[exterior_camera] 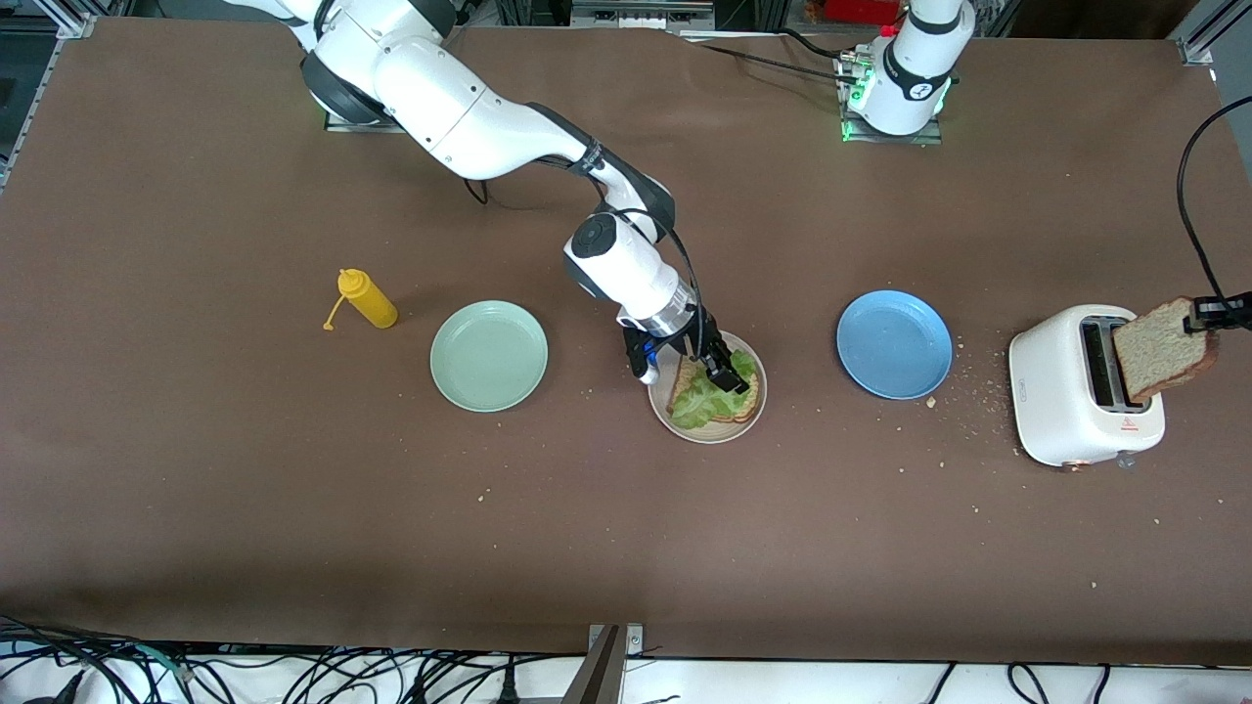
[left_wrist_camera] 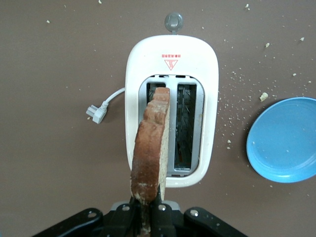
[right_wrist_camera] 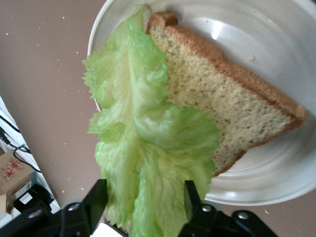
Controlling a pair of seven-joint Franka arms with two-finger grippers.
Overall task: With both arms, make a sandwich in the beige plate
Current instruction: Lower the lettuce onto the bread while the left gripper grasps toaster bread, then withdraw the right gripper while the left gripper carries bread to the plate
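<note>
Nearest the front camera we see the white toaster (exterior_camera: 1076,411) at the left arm's end of the table, crumbs scattered around it. Left gripper (exterior_camera: 1208,315) hangs over the toaster, clamped on a bread slice (exterior_camera: 1161,349) held on edge above a slot; the left wrist view shows that slice (left_wrist_camera: 150,148) directly over the slot, fingers pinching its top edge. Its plug (left_wrist_camera: 95,112) lies loose on the table beside it.

Beige plate (exterior_camera: 690,430) sits mid-table, slightly farther from the camera than the toaster, between the mint-green plate (exterior_camera: 489,355) and the blue plate (exterior_camera: 894,343). On it we see one bread slice (right_wrist_camera: 237,113) lying flat with a lettuce leaf (exterior_camera: 699,399) draped partly over it. Right gripper (exterior_camera: 722,376) is low over the plate; its fingers (right_wrist_camera: 94,202) stand apart on either side of the leaf (right_wrist_camera: 148,158), so not pinching it as far as we can see.

Yellow squeeze bottle (exterior_camera: 367,299) lies on its side near the mint-green plate, toward the right arm's end.
</note>
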